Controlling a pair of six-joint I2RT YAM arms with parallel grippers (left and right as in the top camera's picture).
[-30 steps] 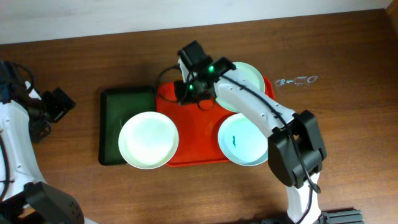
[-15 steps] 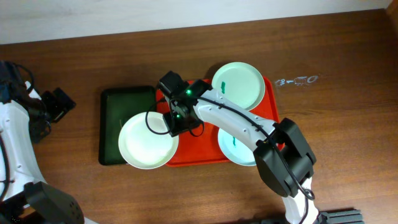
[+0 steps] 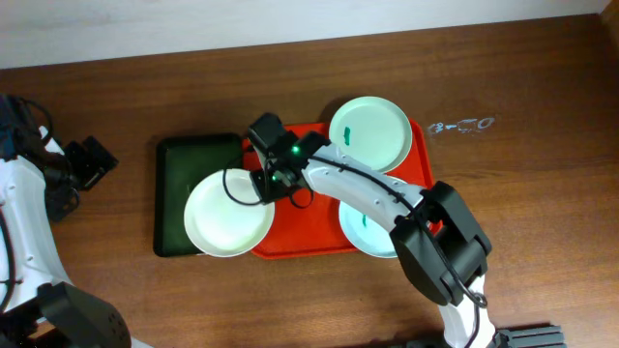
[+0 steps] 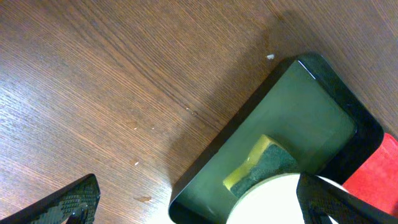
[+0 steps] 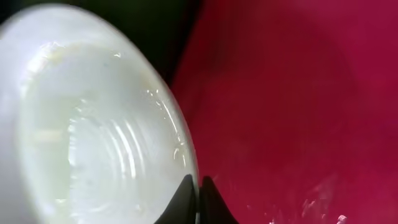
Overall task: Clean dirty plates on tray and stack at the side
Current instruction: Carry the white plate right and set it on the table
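Note:
A white plate (image 3: 227, 215) lies half on the dark green tray (image 3: 184, 164) and half over the left edge of the red tray (image 3: 314, 220). My right gripper (image 3: 267, 184) is shut on the white plate's right rim; the right wrist view shows the fingers (image 5: 198, 190) pinching that rim (image 5: 93, 124) above the red tray (image 5: 298, 93). A mint plate (image 3: 369, 130) with a green smear sits at the tray's back right. A second mint plate (image 3: 369, 224) with a smear sits front right, partly under my arm. My left gripper (image 3: 92, 159) is open and empty at the far left.
A yellow-green sponge (image 4: 264, 163) lies in the dark green tray (image 4: 292, 118), partly under the white plate (image 4: 273, 202). My left fingers (image 4: 199, 208) are spread wide over the wood. Small pale marks (image 3: 462, 125) sit on the table right of the red tray.
My right gripper moved from the back of the red tray to the white plate's right rim and shut on it. The plate shifted slightly back. The left arm has not moved.

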